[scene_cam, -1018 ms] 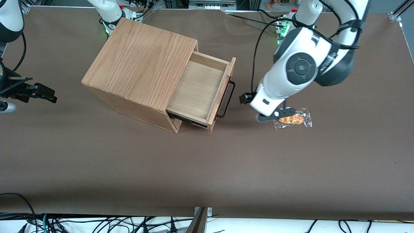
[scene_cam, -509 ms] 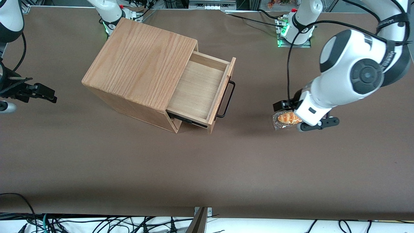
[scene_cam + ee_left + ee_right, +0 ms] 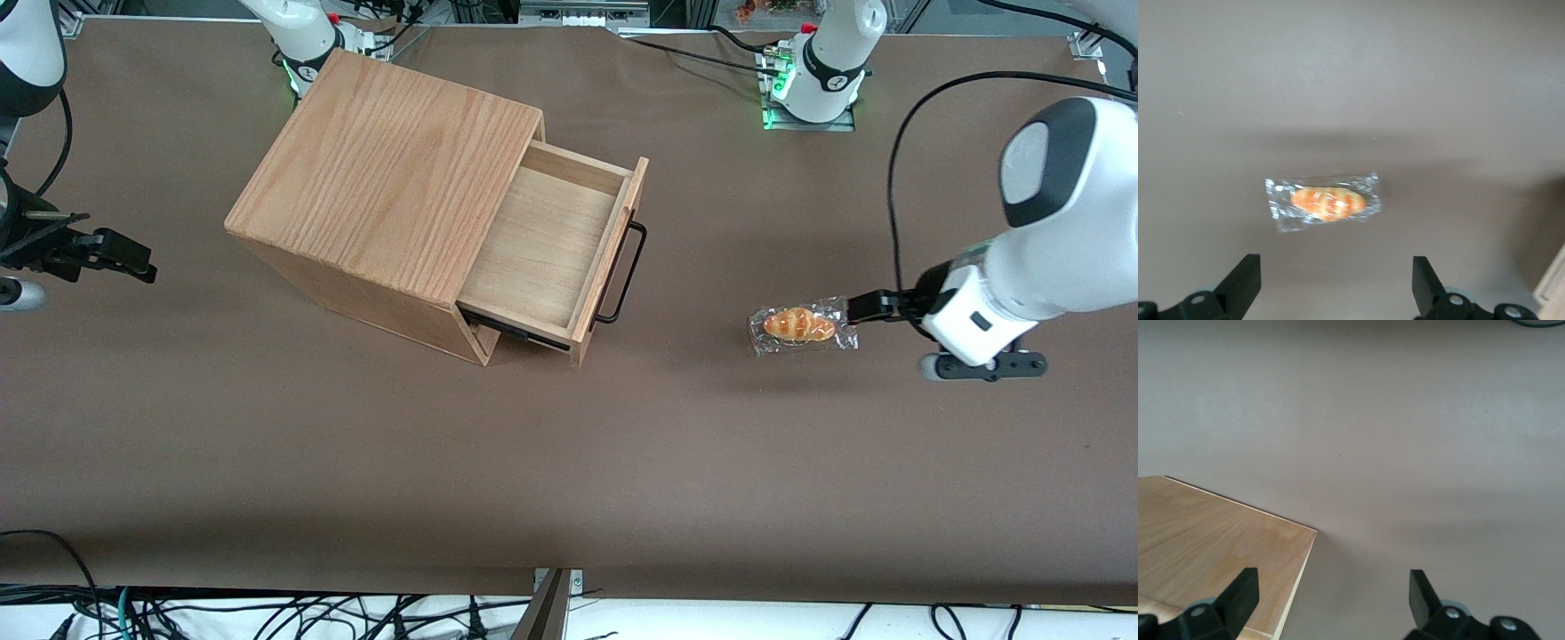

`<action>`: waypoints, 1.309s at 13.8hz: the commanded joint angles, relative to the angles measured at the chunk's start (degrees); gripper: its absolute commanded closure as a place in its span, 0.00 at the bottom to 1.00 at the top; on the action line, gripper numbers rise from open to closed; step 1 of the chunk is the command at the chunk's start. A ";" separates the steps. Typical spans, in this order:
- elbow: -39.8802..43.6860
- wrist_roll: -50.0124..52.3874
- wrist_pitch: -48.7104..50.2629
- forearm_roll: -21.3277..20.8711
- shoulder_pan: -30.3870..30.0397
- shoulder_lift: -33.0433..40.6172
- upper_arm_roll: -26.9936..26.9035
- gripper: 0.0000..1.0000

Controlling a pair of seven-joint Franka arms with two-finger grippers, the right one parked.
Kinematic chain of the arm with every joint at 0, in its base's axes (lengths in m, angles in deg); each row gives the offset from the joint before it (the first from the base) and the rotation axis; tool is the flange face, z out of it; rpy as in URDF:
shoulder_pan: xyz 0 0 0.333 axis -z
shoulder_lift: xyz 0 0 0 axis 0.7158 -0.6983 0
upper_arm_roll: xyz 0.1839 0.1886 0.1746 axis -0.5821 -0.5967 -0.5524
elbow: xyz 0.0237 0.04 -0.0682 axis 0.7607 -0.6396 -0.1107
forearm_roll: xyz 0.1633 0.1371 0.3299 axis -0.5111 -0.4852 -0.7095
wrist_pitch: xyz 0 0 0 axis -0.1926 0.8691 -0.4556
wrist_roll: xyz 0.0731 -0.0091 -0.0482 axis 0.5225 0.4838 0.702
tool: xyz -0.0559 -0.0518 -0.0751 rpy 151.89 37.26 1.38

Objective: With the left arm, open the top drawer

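The top drawer (image 3: 551, 244) stands pulled well out of the oak-grained box (image 3: 391, 169), its pale inside bare. Its black bar handle (image 3: 627, 271) faces the working arm's end of the table. The left arm (image 3: 1049, 249) hangs over that end, well away from the drawer, with its white hand (image 3: 969, 324) just past a wrapped bread roll (image 3: 802, 326). In the left wrist view my gripper (image 3: 1336, 287) is open wide, its black fingers (image 3: 1239, 283) holding nothing, and the roll (image 3: 1327, 203) lies on the table below them.
The brown table cover (image 3: 569, 462) spreads nearer the front camera than the box. A sliver of pale wood (image 3: 1555, 287) shows in the left wrist view. The box's top (image 3: 1211, 547) appears in the right wrist view.
The left arm has swung away from the drawer's handle toward its own end of the table, passing over the wrapped roll. Drawer and roll have stayed put.
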 commanded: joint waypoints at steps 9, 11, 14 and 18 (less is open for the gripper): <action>-0.79 -17.91 -7.35 -5.98 1.19 1.54 -10.35 0.00; -1.41 -19.33 -8.16 -6.18 1.19 1.54 -10.35 0.00; -2.38 -19.42 -9.12 -5.83 1.19 2.24 -10.43 0.00; -3.25 -17.84 -9.21 -2.58 1.28 2.50 -10.43 0.00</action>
